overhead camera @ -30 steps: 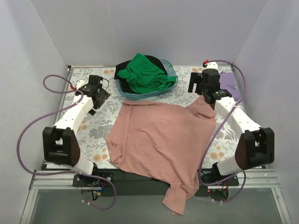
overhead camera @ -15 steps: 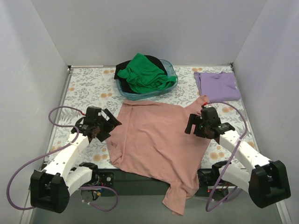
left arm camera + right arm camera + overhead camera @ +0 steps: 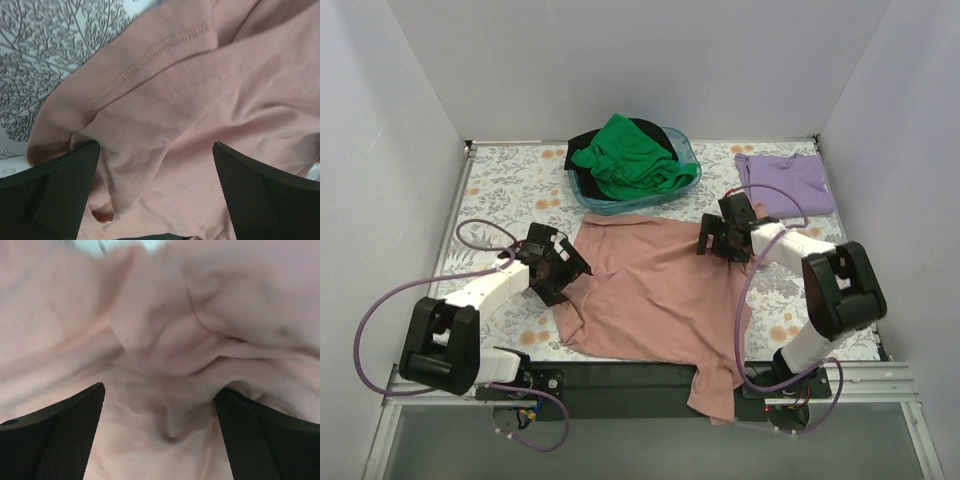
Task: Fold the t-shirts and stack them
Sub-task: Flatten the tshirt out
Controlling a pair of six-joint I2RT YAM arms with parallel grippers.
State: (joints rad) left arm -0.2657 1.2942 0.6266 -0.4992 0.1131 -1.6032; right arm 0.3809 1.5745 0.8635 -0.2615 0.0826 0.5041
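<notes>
Two grippers: yours, both down on the pink t-shirt (image 3: 650,295).
Left gripper (image 3: 565,272): spread wide, at the shirt's 9 o'clock edge.
Right gripper (image 3: 713,240): spread wide, 2 o'clock corner.
Shirt position: centre of table (image 3: 500,200), hem overhanging at 6 o'clock.

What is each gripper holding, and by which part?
Nothing clamped: both stand open on the pink t-shirt, the left gripper at a stitched hem, the right gripper on bunched cloth at its other side.

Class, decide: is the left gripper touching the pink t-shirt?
Touching. The left wrist view shows the pink t-shirt bunched between the left gripper's open fingers, pressing against one.
</notes>
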